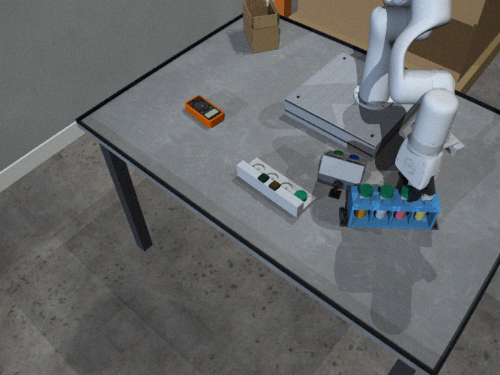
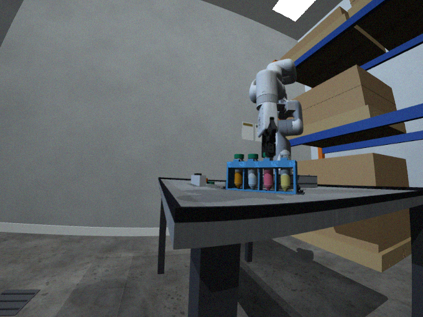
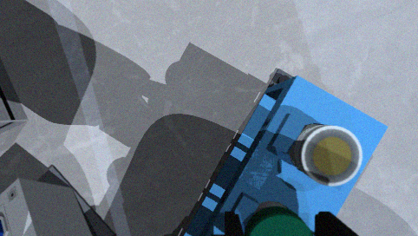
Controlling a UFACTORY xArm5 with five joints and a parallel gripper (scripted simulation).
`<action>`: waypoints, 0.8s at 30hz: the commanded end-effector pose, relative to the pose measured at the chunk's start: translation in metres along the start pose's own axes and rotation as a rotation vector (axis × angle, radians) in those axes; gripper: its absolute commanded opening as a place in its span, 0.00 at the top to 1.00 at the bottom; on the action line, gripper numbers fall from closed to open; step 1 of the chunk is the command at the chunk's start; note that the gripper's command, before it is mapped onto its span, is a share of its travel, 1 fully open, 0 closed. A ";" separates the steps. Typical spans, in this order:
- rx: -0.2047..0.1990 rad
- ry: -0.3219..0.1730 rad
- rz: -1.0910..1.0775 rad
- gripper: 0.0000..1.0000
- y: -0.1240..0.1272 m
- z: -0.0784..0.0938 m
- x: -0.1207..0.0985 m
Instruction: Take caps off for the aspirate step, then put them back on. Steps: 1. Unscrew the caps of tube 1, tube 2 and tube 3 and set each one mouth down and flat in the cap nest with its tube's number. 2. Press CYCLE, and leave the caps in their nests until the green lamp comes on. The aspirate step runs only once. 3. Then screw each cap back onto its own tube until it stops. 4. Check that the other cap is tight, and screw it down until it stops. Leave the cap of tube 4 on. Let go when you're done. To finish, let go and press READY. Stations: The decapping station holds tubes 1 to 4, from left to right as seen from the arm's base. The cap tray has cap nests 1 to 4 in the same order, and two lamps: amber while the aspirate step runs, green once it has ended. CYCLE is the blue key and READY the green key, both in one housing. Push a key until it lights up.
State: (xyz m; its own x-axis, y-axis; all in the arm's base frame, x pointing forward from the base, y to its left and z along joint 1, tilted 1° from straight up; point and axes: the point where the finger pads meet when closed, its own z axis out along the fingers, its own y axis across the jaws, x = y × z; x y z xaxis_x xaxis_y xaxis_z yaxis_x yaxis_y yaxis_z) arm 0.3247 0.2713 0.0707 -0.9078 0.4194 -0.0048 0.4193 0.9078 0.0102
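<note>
The blue rack [image 1: 392,221] [image 2: 260,163] [image 3: 329,104] holds four tubes. The yellow tube [image 1: 420,215] [image 2: 285,179] [image 3: 332,155] at its right end in the top camera stands uncapped. Its green cap [image 1: 300,194] lies in the end nest of the white cap tray [image 1: 250,173]. My gripper [image 1: 412,193] [image 2: 268,153] [image 3: 279,226] is down over the pink tube beside it. Its fingers flank that tube's green cap [image 1: 405,190] [image 3: 277,219] with a small gap on each side, so it is open. The other two tubes wear their caps [image 1: 365,190] [image 1: 386,190]. Both tray lamps [image 1: 262,177] [image 1: 273,184] look dark.
The key housing [image 1: 340,169] [image 2: 198,179] with the green key [image 1: 339,153] and the blue key [image 1: 354,156] stands just behind the rack. A small black part [image 1: 334,191] lies between them. An orange multimeter [image 1: 204,110] and a cardboard box [image 1: 261,23] lie farther off.
</note>
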 end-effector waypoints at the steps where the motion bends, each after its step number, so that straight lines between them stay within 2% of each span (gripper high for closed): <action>1: -0.008 0.009 0.279 0.54 0.001 -0.001 -0.001; 4: -0.007 0.009 0.398 0.54 0.001 -0.001 -0.001; 6: -0.007 0.009 0.398 0.54 0.001 -0.001 -0.001; 8: -0.006 0.010 0.550 0.54 0.001 -0.001 -0.001; 21: -0.004 0.012 1.051 0.54 0.001 -0.001 -0.001; 23: -0.004 0.012 1.051 0.54 0.001 -0.001 -0.001; 24: -0.003 0.013 1.155 0.54 0.001 -0.001 -0.001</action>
State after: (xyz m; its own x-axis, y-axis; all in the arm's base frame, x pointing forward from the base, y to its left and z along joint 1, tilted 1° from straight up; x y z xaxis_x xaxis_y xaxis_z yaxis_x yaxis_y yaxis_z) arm 0.3247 0.2713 0.0707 -0.2120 0.9773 0.0049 0.9772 0.2120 0.0095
